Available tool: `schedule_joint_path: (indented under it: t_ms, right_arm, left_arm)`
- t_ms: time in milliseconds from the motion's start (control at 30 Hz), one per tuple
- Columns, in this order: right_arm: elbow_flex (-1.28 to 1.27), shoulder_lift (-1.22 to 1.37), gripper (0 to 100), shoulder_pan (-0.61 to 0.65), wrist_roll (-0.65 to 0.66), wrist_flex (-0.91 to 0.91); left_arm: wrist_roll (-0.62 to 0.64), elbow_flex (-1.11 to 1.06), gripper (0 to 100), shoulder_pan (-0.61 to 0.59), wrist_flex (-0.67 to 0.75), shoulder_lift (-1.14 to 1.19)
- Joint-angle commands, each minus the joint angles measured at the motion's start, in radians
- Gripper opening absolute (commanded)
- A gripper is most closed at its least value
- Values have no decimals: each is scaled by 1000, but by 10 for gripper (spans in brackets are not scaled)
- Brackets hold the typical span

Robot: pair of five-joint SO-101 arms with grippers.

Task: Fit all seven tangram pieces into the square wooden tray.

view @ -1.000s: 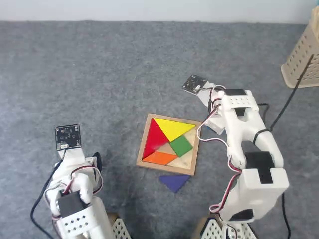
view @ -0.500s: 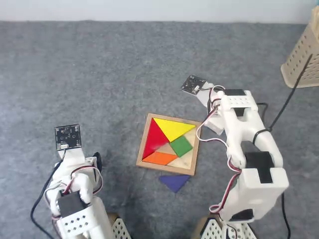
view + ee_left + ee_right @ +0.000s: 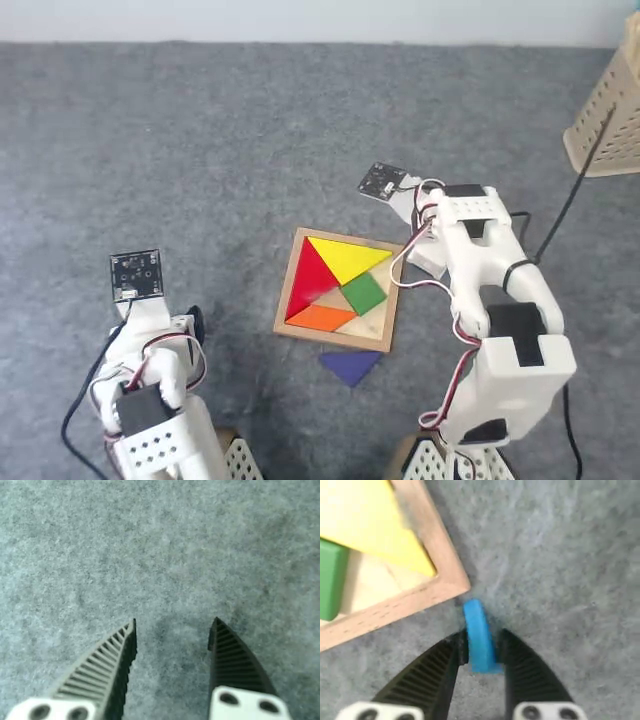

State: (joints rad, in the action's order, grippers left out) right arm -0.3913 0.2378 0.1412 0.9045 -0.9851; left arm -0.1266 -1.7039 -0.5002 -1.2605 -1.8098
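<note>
We are gripping the blue piece (image 3: 476,617) edge-on in the right gripper (image 3: 481,639), jaws clamped on its flat faces, just beside the tray (image 3: 395,607) corner, apparently for tipping it in. The left gripper (image 3: 174,625) is hanging parted and empty over the carpet (image 3: 150,540).

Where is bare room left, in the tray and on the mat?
Tray: bare wood between green piece and the rim nearest the purple triangle. Mat: wide open toward the left gripper and beyond the tray. Crowded: the tray corner where the right gripper holds the blue piece.
</note>
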Motion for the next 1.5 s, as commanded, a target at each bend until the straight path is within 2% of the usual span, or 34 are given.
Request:
schedule_joint_path:
  t_ms: [0, 167, 233, 367, 500, 700, 933, 1233, 1333, 1467]
  right_arm:
    - [38, -71, 14, -27, -107, -36]
    - [94, -216, 13, -33, -250, -142]
    - [97, -275, 13, 15, -345, -180]
    - [94, -352, 13, 165, -617, -211]
    - [95, -311, 15, 289, -806, -206]
    - [97, -220, 13, 303, -1011, -147]
    - [95, -166, 16, 283, -1033, -145]
    - [89, -127, 14, 163, -1039, -136]
    - [87, -120, 16, 154, -1089, -130]
    - [87, -120, 17, 159, -1092, -133]
  left_arm:
    - [9, 19, 225, 0, -3, -12]
    - [9, 19, 225, 0, -3, -12]
    - [9, 19, 225, 0, -3, -12]
    - [9, 19, 225, 0, -3, -12]
    - [9, 19, 225, 0, -3, -12]
    - [9, 19, 225, 0, -3, -12]
    - [9, 19, 225, 0, -3, -12]
    - [9, 19, 225, 0, -3, -12]
    - [9, 19, 225, 0, -3, -12]
    - [9, 19, 225, 0, -3, -12]
